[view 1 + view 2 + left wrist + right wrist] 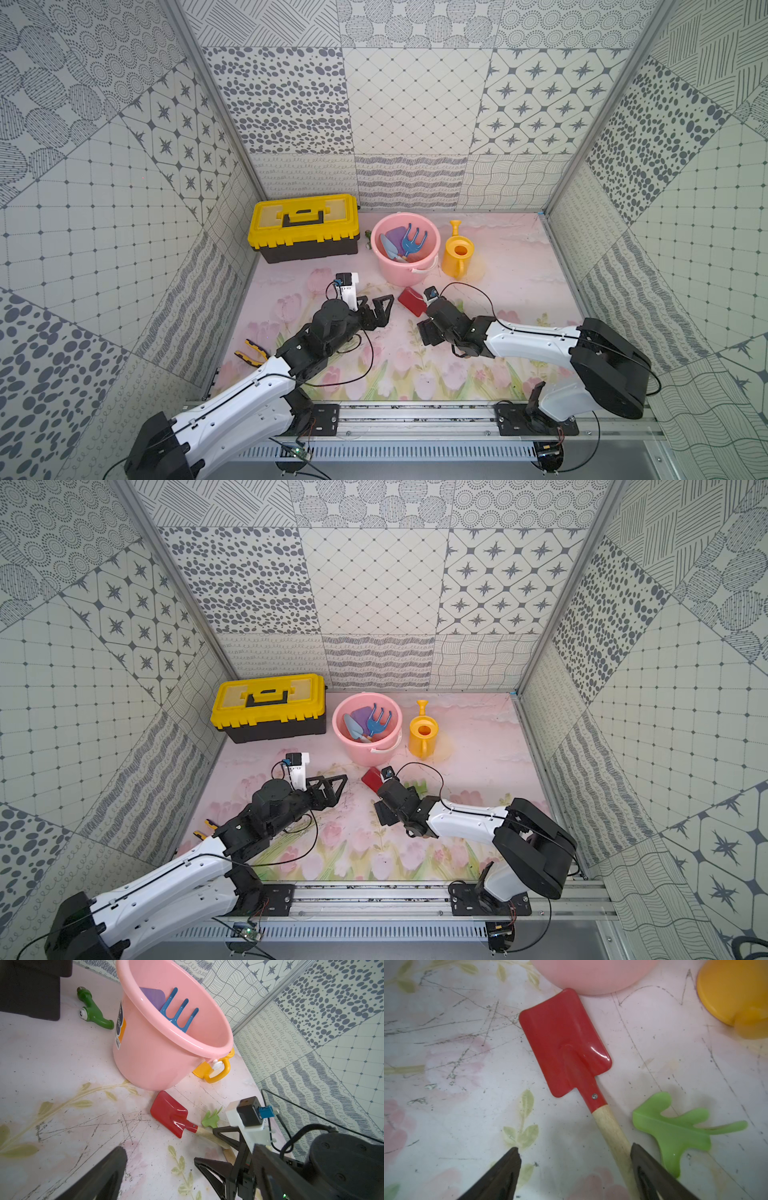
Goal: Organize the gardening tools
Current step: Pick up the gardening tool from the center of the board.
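Your right claw (574, 1147) is released, jaws straddling the wooden handle of the red spade (564, 1043), so closing should pinch it. The spade lies flat on the tabletop (519, 291), at 6 o'clock of the pink bucket (403, 276). Your left claw (380, 311) is released and empty.

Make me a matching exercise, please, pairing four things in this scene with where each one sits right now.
Things:
1. red spade
2. blue fork
3. green rake
4. yellow watering can

Places:
A. inside the pink bucket
B. upright on the mat, beside the bucket
C. flat on the mat, handle between the open right gripper's fingers
D. flat on the mat, beside the spade's handle

Pairs: 1-C; 2-A; 3-D; 4-B.
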Available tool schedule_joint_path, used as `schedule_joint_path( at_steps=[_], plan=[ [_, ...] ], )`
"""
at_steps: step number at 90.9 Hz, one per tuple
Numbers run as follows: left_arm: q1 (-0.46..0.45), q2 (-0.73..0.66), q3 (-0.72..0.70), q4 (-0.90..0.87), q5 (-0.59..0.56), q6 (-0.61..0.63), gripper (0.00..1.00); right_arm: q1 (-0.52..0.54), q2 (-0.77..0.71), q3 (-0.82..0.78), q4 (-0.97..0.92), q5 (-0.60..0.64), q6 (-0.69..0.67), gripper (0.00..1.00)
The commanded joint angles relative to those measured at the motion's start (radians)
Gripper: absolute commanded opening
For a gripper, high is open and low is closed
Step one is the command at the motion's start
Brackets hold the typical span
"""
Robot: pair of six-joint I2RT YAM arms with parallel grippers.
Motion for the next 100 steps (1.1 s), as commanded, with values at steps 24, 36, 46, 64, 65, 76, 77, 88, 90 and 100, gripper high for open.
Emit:
schedule_joint_path(
  at_steps=[24,36,46,64,65,76,77,88,90,100],
  plan=[
    [-0.001,0.008,0.011,0.010,0.002,-0.005,0.99,-0.033,0.053,0.023,-0.047,0.004,0.017,0.78],
    [0.000,0.005,0.011,0.009,0.002,-0.007,0.99,-0.032,0.064,0.016,-0.041,-0.085,0.010,0.62],
    [-0.001,0.006,0.014,0.004,-0.001,-0.020,0.99,-0.029,0.070,0.009,-0.040,-0.090,0.014,0.51],
    [-0.001,0.020,0.039,-0.030,0.011,-0.010,1.00,-0.029,0.038,-0.003,-0.032,-0.088,0.017,0.27],
    [-0.001,0.021,0.039,-0.032,0.010,-0.010,1.00,-0.029,0.037,-0.004,-0.032,-0.089,0.017,0.24],
    [-0.001,0.023,0.039,-0.036,0.001,-0.019,1.00,-0.023,0.010,-0.018,-0.032,-0.094,0.021,0.03],
    [-0.001,0.023,0.041,-0.037,0.003,-0.018,1.00,-0.022,0.006,-0.020,-0.032,-0.094,0.022,0.02],
    [-0.001,0.034,0.057,-0.066,-0.004,-0.032,0.99,-0.001,-0.054,-0.045,-0.035,-0.101,0.019,0.00],
    [-0.001,0.037,0.061,-0.071,-0.015,-0.041,0.99,0.003,-0.067,-0.050,-0.035,-0.103,0.016,0.00],
    [-0.001,0.038,0.059,-0.096,-0.066,-0.070,0.99,0.034,-0.130,-0.074,-0.036,-0.110,-0.002,0.00]
  ],
)
